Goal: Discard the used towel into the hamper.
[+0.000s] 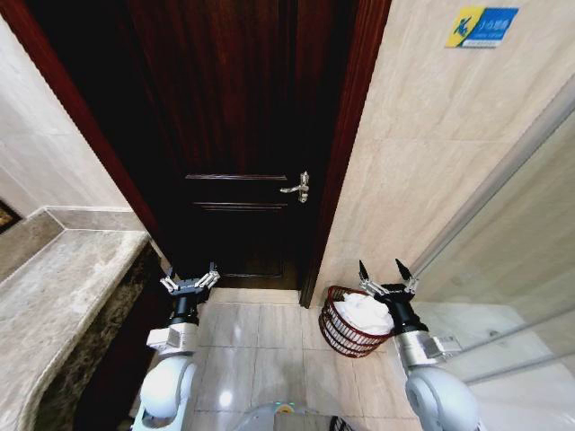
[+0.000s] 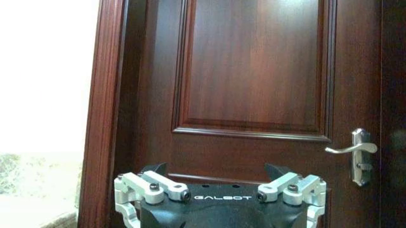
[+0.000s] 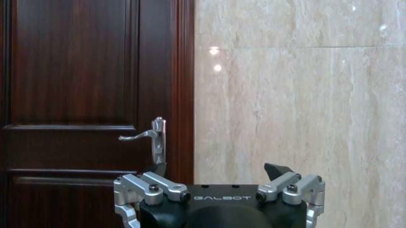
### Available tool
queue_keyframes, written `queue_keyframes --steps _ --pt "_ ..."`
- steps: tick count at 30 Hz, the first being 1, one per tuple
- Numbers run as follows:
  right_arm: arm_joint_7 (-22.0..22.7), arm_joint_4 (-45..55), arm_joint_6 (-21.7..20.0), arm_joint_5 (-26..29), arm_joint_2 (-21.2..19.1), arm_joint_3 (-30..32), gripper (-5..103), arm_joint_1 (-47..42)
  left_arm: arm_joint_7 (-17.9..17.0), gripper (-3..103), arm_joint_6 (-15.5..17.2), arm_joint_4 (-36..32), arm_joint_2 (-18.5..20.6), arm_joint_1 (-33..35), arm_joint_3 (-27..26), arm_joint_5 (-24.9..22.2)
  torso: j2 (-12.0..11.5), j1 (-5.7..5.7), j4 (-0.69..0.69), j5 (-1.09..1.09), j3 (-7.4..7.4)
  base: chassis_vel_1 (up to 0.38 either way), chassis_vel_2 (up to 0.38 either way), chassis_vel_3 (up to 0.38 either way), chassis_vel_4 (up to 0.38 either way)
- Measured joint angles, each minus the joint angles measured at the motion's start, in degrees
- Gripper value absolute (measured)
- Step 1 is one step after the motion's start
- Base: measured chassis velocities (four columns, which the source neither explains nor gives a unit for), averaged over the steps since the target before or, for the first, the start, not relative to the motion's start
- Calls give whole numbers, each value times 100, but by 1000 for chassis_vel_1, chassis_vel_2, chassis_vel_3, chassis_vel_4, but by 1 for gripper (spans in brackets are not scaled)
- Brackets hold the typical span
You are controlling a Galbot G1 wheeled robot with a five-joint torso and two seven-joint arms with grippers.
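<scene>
towel (image 1: 367,313) in hamper (image 1: 337,337), GALBOT-marked grippers

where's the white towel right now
In the head view the crumpled white towel lies inside the round dark red-brown openwork hamper, on the tiled floor at the robot's right, beside the dark wooden door frame and just under the open right gripper.

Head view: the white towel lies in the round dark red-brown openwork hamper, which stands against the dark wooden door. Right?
Not quite. The white towel does lie in the round dark red-brown openwork hamper, but the head view shows it against the beige marble wall, beside the dark wooden door.
</scene>
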Motion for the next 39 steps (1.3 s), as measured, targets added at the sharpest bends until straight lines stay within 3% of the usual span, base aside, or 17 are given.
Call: queue_keyframes --steps 10,22,35,37,39 --pt "-19 37 -69 20 -14 8 100 -32 2 100 -148 -65 2 45 51 -123 288 131 0 0 157 0 0 0 0" --pt "-41 98 -130 42 -28 6 100 -87 2 100 -272 5 -21 49 40 -110 281 131 0 0 156 31 -24 -28 32" --pt "-44 135 -90 38 -30 -2 100 -135 -39 100 -255 -13 -27 64 33 -172 246 111 0 -4 135 211 -209 -208 211" --pt "-45 134 -82 38 -31 -2 100 -142 -44 100 -250 -13 -29 70 33 -184 245 106 -1 5 132 259 -244 -260 257" --pt "-45 125 -58 35 -31 -4 100 -143 -45 100 -245 -13 -26 84 24 -196 240 105 -1 -5 131 242 -263 -243 259"
